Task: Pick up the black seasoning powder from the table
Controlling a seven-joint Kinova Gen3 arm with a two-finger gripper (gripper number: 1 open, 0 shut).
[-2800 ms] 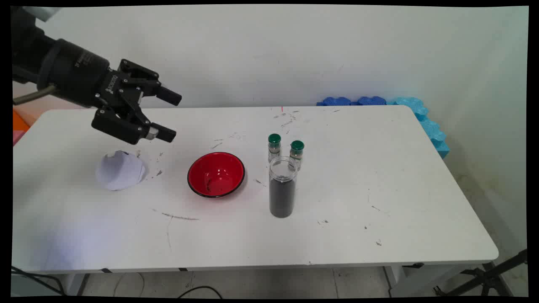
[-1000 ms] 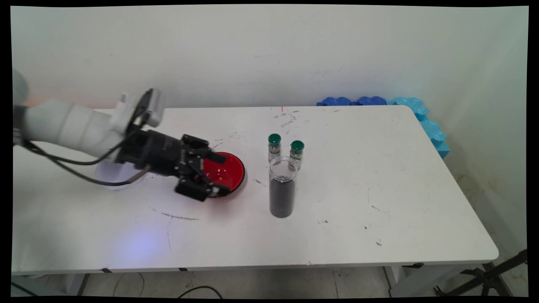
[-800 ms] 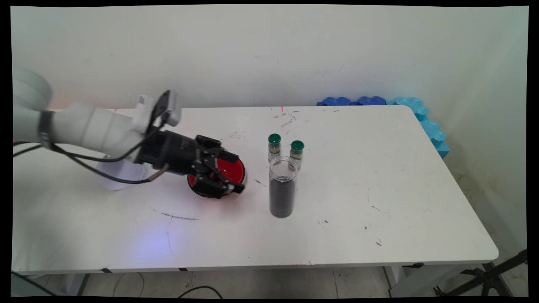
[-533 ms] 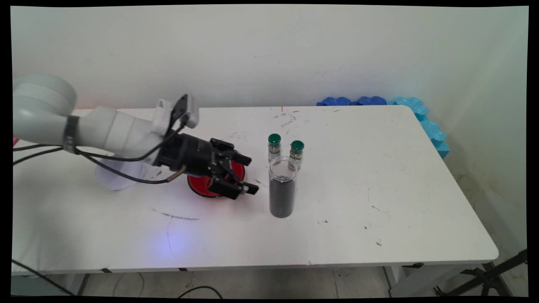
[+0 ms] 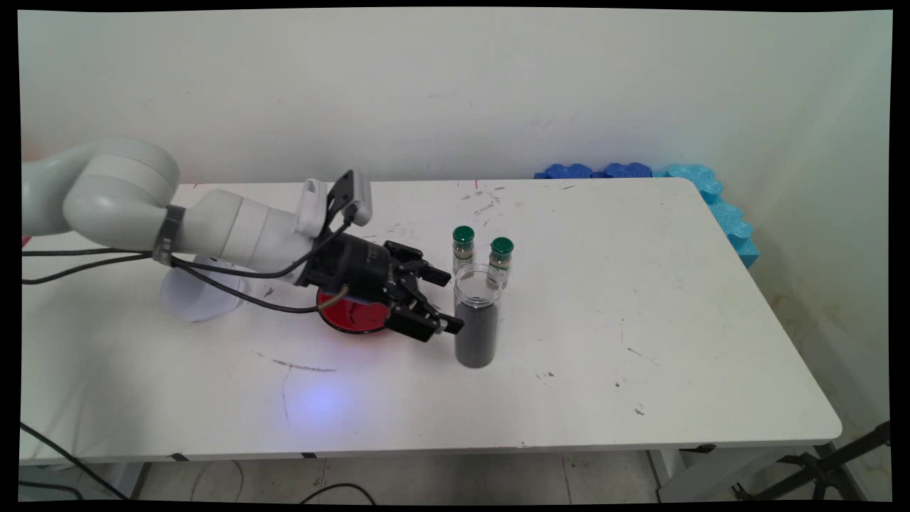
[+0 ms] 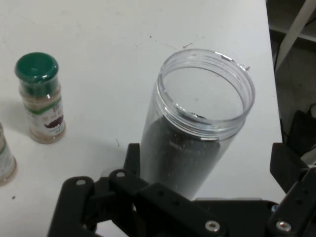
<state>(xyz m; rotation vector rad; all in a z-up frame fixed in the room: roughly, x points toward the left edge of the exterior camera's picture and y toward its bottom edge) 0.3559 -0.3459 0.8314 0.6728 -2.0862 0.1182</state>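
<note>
Gripper (image 5: 446, 301) sits low over the white table (image 5: 640, 299), pointing toward the picture's right, with its jaws spread wide and nothing held between them. The tall clear jar (image 5: 476, 316) stands upright just ahead of the fingers, lidless, roughly two thirds full of a dark granular fill. In the hand view the jar (image 6: 197, 133) lies between the two fingers (image 6: 132, 159), its open rim toward the upper right; a gap shows on the right side, and whether the left finger touches the wall cannot be told.

Two small spice bottles with green caps stand upright just behind the jar: the left one (image 5: 463, 249) and the right one (image 5: 501, 259), close together but apart. The hand view shows one of them fully (image 6: 40, 98), with a tan fill and a printed label; the other is cut by the left edge.

Red bowl (image 5: 348, 316) with a black rim rests under the gripper's body, partly hidden by it. A crumpled white paper (image 5: 195, 302) lies farther left, behind the arm's black cables. Blue foam blocks (image 5: 704, 192) lie by the table's far right corner.
</note>
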